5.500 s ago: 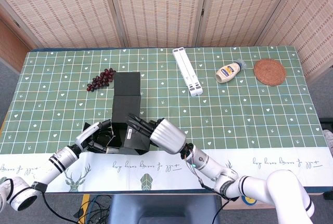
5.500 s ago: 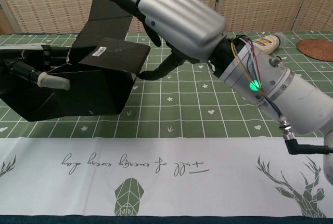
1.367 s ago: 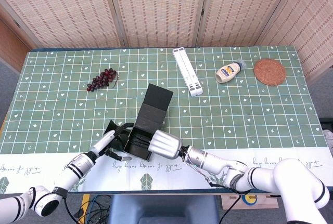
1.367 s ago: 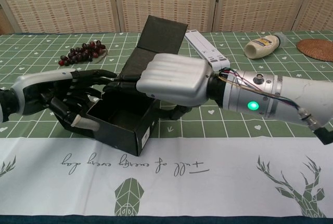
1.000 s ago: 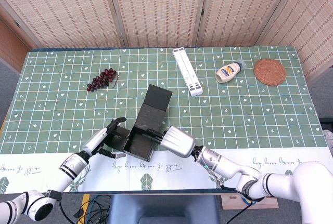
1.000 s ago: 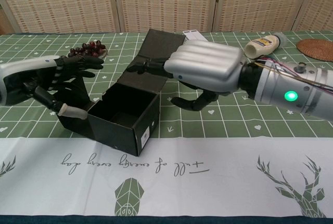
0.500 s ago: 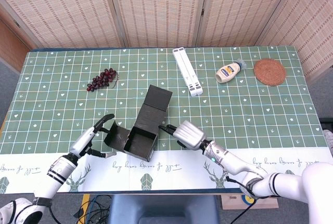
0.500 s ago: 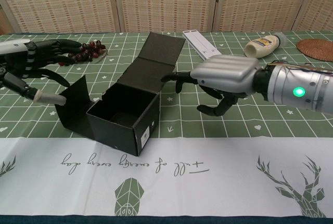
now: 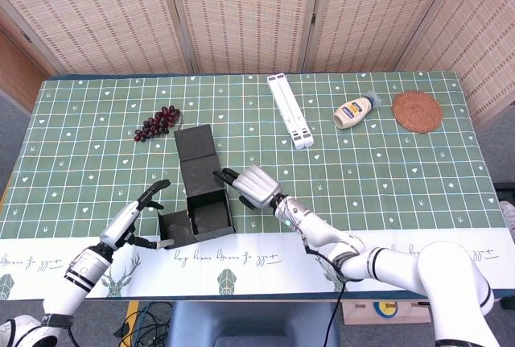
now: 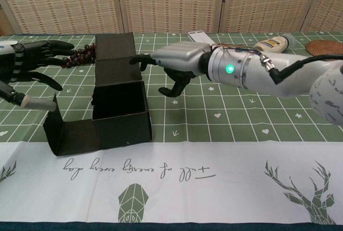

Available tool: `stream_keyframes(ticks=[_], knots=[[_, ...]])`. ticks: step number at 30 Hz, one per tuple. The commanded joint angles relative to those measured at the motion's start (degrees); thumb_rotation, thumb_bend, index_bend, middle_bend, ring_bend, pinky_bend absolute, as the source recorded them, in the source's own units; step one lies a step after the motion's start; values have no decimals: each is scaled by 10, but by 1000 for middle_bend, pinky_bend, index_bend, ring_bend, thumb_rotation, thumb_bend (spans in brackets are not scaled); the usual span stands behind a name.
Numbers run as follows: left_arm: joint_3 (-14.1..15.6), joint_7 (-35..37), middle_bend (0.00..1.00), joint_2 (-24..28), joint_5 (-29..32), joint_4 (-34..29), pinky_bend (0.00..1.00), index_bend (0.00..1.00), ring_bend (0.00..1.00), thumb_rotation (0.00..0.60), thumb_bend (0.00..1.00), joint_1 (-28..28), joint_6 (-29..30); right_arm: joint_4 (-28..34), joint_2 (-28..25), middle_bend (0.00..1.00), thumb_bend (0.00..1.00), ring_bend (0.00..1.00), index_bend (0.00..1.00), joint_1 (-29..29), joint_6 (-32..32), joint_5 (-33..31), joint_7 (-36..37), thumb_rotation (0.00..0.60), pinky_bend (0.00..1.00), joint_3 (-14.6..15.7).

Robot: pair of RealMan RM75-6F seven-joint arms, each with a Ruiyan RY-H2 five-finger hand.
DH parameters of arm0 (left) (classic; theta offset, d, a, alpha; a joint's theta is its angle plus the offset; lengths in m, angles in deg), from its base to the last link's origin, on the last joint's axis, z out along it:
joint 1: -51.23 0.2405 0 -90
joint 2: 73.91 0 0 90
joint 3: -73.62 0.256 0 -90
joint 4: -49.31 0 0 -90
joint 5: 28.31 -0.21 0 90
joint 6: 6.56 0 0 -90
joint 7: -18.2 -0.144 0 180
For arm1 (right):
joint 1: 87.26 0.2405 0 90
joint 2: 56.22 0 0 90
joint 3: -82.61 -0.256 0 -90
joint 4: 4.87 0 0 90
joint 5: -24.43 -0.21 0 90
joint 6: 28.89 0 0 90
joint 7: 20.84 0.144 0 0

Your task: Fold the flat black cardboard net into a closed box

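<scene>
The black cardboard box stands near the table's front edge, open at the top. Its lid panels lie back towards the far side. One side flap sticks out to the left. My right hand is right of the box, fingers stretched towards the lid panel, a fingertip at its right edge; it holds nothing. My left hand hovers left of the box with fingers spread, its thumb near the side flap's top corner.
A bunch of dark grapes lies behind the box to the left. A white folded stand, a mayonnaise bottle and a woven coaster sit at the back right.
The box has turned square to the table edge and its lid panels now lie flatter. Both hands have let go; the left drew back left, the right moved to the lid's edge.
</scene>
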Motion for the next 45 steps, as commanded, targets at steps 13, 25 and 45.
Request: stream_keyframes(ticks=[13,25,45], knots=[[-7,5,46,7,-6,3,259,68,6,600,0,6,8,138,-57,112,35,723,0,-66,-1,-91,94,600,980,4],[-3,6,46,16,-14,-4,259,68,5,600,0,15,16,123,5,74,0,723,0,-72,-20,-184,143,600,980,-19],[-4,28,45,16,-13,13,259,70,4,600,0,32,35,29,111,169,22,727,0,-59,-10,-202,173,600,983,-52]])
